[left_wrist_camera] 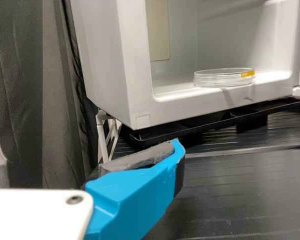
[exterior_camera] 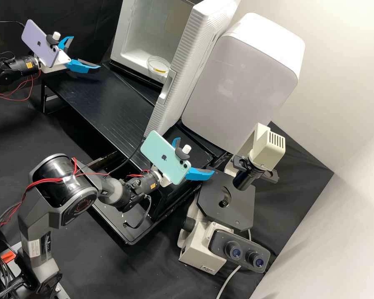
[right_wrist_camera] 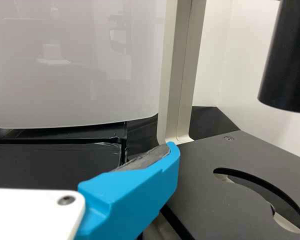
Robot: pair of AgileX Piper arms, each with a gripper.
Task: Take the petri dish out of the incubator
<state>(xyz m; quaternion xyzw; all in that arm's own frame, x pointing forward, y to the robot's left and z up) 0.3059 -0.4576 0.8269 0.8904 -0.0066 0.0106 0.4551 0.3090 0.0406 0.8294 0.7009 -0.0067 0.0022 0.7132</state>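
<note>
A clear petri dish [exterior_camera: 158, 64] with yellowish content lies on the floor of the white incubator [exterior_camera: 134, 29], close to its open front; in the left wrist view the petri dish [left_wrist_camera: 224, 76] has a yellow label on its rim. My left gripper [exterior_camera: 85, 52] hovers open and empty over the far left end of the black platform, well to the left of the incubator. One of its blue fingers [left_wrist_camera: 140, 185] points toward the incubator's lower corner. My right gripper [exterior_camera: 195, 157] is open and empty beside the swung-out door [exterior_camera: 187, 70], to the left of the microscope stage; one finger [right_wrist_camera: 140, 180] shows there.
The thick incubator door [exterior_camera: 245, 74] stands open toward the front and blocks the right side of the chamber. A black ribbed platform [exterior_camera: 108, 104] runs in front of the incubator. A microscope [exterior_camera: 226, 216] stands at the right, its stage [right_wrist_camera: 230, 190] to the right of my right gripper.
</note>
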